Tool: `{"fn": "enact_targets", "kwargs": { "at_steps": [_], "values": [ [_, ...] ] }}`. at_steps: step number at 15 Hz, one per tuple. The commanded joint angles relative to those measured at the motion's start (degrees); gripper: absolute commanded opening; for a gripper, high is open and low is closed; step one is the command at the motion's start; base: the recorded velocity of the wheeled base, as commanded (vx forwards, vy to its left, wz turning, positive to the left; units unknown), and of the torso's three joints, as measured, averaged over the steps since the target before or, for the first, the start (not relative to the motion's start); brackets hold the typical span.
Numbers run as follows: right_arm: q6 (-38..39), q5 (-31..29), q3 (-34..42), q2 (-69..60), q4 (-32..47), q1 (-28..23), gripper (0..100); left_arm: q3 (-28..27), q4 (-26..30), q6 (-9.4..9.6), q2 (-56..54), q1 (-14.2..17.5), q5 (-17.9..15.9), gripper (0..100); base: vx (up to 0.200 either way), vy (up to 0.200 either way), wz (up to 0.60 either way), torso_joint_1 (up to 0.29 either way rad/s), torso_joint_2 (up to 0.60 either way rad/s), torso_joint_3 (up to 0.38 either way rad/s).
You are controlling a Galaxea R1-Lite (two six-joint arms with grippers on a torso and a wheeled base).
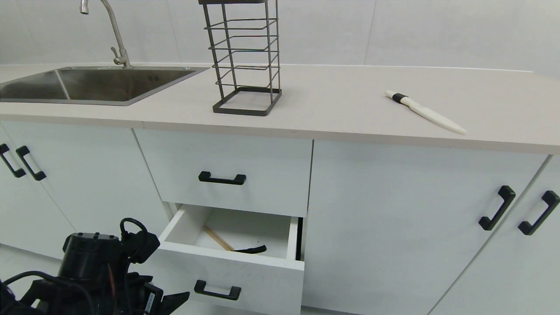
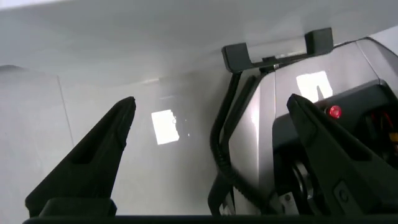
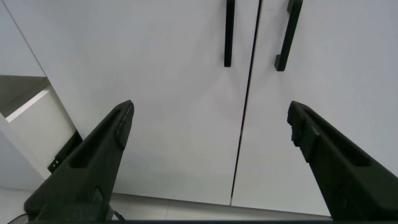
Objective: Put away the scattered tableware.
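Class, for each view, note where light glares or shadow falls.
Head view: the steel sink gleams, the open drawer is shaded inside. Left wrist view: bright rectangular glare on the glossy white surface. Right wrist view: cabinet doors evenly lit, no glare.

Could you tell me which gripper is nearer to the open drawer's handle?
Left. The left gripper sits just beside the handle; the right gripper faces the cabinet doors, farther off.

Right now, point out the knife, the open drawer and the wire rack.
knife (image 1: 425, 113), head view, middle of its white body.
open drawer (image 1: 245, 267), head view, bare front panel.
wire rack (image 1: 239, 112), head view, front rail of its base.
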Motion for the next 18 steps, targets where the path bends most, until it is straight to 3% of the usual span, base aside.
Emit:
{"fn": "enact_targets", "kwargs": {
  "at_steps": [1, 11, 18],
  "values": [
    [0.0, 0.0, 0.01, 0.07, 0.02, 0.01, 100, -2.18, 0.11, -0.1, 1.26, -0.02, -0.1, 100, 0.0, 0.0, 0.0, 0.0, 0.0, 0.0],
    [0.0, 0.0, 0.01, 0.07, 0.02, 0.01, 100, -11.14, -1.03, -0.45, 5.65, 0.15, -0.1, 100, 0.0, 0.0, 0.0, 0.0, 0.0, 0.0],
    [0.0, 0.0, 0.01, 0.07, 0.02, 0.01, 100, -18.61, -3.32, -1.68, 9.17, -0.02, -0.1, 100, 0.0, 0.0, 0.0, 0.0, 0.0, 0.0]
  ]
}}
